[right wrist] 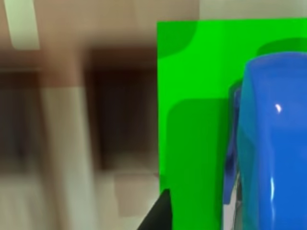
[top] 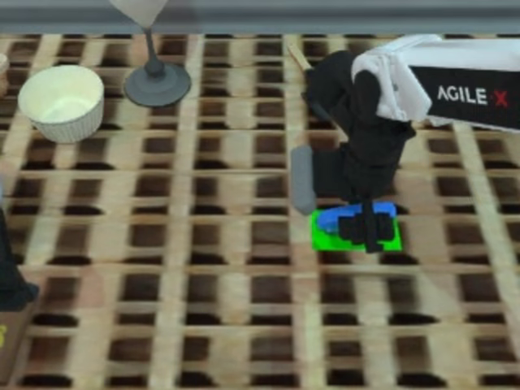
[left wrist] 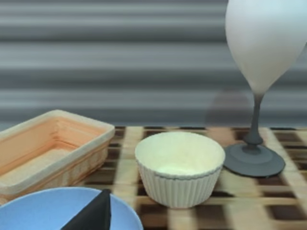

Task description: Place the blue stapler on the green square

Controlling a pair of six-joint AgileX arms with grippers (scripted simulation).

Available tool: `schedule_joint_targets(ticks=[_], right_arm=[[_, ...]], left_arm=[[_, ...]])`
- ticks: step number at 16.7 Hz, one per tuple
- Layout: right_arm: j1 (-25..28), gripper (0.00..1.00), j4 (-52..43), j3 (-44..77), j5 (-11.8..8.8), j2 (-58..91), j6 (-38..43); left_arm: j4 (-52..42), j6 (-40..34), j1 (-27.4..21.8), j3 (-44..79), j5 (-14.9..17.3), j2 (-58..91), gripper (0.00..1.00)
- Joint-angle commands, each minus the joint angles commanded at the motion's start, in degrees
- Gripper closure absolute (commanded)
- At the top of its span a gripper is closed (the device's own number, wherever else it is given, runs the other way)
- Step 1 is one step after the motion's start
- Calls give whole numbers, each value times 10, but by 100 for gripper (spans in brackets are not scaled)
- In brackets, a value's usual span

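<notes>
The right tool [top: 367, 227] is down over the green square [top: 325, 238], its dark fingers straddling the blue stapler [top: 341, 214]. From the top view I cannot tell whether the fingers are clamped on the stapler or merely close around it. The stapler lies directly under the tool, lengthwise across the far edge of the green square, with its blue end sticking out to the tool's left side. In the right wrist view the blue stapler [right wrist: 271, 143] fills one side of the picture right against the camera, with the green square [right wrist: 192, 120] spread beneath and beside it, and one dark fingertip [right wrist: 158, 213] shows at the edge of the patch.

Just behind the tool, the arm's black wrist and white AgileX forearm run off toward the desk's right side. A grey rounded piece [top: 302, 180] sits just beside the wrist, to the tool's left. The checked wooden desk [top: 203, 268] close around the patch carries no other objects.

Well away to the tool's left stand a dark-footed wine glass [top: 154, 77] and, beyond it, a white ribbed cup [top: 61, 101]. The left wrist view shows that cup [left wrist: 180, 167], the glass [left wrist: 259, 96], an orange-tan tray [left wrist: 48, 148] and a pale blue plate [left wrist: 43, 211].

The left arm [top: 12, 276] is parked at the desk's left edge, far from the tool.
</notes>
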Motion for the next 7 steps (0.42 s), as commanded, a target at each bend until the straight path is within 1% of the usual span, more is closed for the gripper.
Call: schedule_joint_targets(ticks=[1,2,7], right_arm=[[0,2,0,0,0,0,0],[0,0,0,0,0,0,0],[0,0,0,0,0,0,0]], left_arm=[[0,0,0,0,0,0,0],[0,0,0,0,0,0,0],[0,0,0,0,0,0,0]])
